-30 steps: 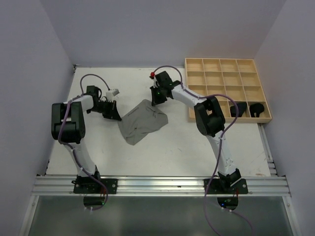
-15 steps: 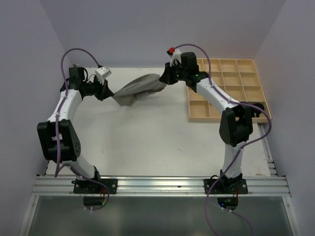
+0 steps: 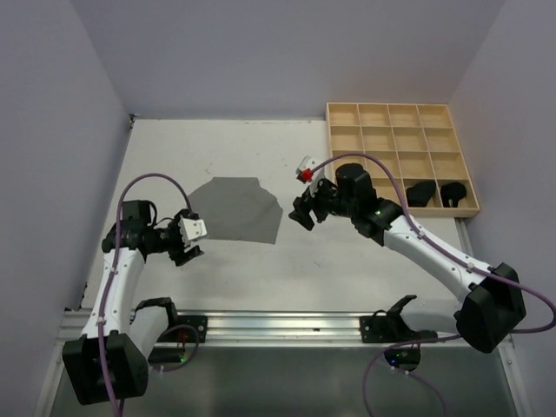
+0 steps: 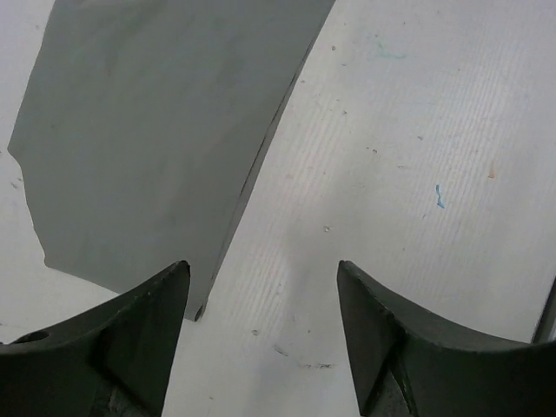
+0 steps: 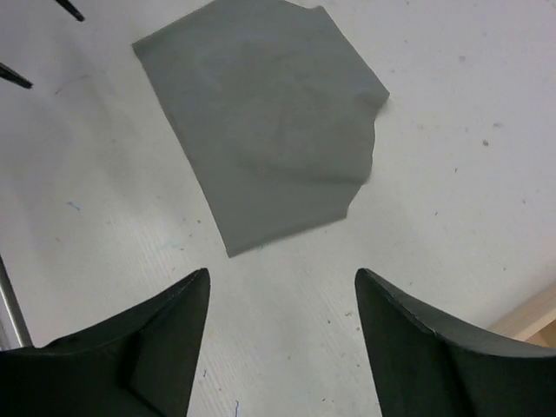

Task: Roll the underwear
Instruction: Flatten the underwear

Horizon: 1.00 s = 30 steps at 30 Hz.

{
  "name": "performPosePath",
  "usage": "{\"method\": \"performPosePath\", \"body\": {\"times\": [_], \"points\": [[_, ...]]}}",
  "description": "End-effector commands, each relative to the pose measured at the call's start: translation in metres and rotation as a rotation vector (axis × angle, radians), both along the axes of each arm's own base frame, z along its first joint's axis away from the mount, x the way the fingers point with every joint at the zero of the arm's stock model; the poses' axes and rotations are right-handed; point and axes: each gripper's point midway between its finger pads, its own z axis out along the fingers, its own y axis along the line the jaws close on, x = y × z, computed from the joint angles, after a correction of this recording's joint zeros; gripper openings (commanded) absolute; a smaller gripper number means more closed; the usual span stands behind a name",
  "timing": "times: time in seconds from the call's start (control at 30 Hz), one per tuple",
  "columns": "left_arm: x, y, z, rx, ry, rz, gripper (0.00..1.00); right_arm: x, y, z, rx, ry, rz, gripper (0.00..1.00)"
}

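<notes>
1. Underwear: one plain grey brief (image 3: 234, 210) lies spread flat on the white surface (image 3: 347, 269), between the two arms.
2. Left fingers (image 4: 130, 339) stand wide apart and hold nothing. They sit just beside the brief's near-left corner.
3. Right fingers (image 5: 148, 339) are also spread wide and empty, near the brief's right edge and apart from it.
4. Black briefs (image 3: 421, 193) sit bundled in two neighbouring compartments of the wooden grid tray (image 3: 389, 105), in its near row at the right.
</notes>
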Motion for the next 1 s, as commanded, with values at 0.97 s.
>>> {"method": "performPosePath", "body": {"times": [0.97], "points": [[0.071,0.075,-0.062,-0.132,0.504,0.582,0.60,0.001,0.036,-0.156,-0.035,0.799,-0.719,0.48]]}}
